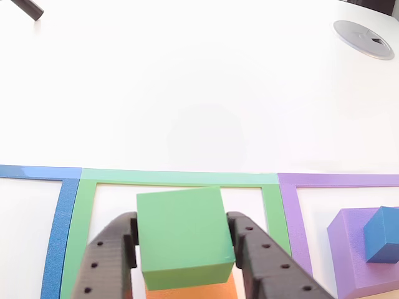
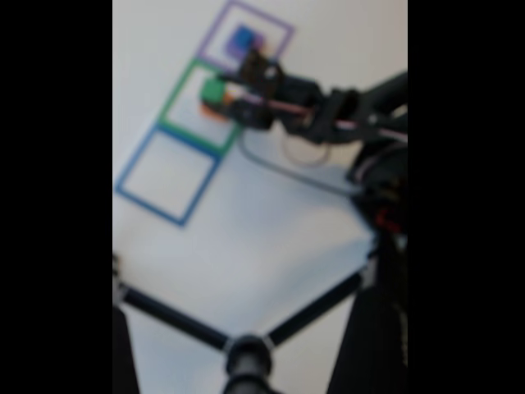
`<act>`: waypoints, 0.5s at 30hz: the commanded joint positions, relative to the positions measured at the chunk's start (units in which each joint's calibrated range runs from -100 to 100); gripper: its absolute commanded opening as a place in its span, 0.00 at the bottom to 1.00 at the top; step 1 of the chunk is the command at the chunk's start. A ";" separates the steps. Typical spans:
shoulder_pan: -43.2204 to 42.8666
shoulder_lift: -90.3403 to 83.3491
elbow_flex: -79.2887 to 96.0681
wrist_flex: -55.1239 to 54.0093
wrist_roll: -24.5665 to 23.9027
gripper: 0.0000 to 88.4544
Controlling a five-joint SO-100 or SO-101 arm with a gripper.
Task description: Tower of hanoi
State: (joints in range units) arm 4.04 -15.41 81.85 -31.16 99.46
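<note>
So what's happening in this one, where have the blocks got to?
A Tower of Hanoi run, mid-move. The gripper has its fingers on either side of the green block, which is over the orange block inside the green tape square. The blue cube sits on the purple block in the purple tape square.

Four blocks, three tape squares, one pincer.

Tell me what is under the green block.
An orange block shows just beneath the green block, inside the green tape square. The gripper flanks the green block. Most of the orange block is covered, so contact between them cannot be confirmed.
</note>
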 commanded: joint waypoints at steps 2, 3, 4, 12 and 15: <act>-0.78 2.93 -0.85 -5.28 0.54 0.08; -0.68 3.82 -0.85 -6.17 0.54 0.08; -0.59 4.47 -0.94 -6.74 0.54 0.08; -0.01 6.16 -0.40 -7.95 0.54 0.08; -0.49 6.81 -0.30 -8.20 0.54 0.08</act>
State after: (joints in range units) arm 3.92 -8.91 81.85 -37.85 99.46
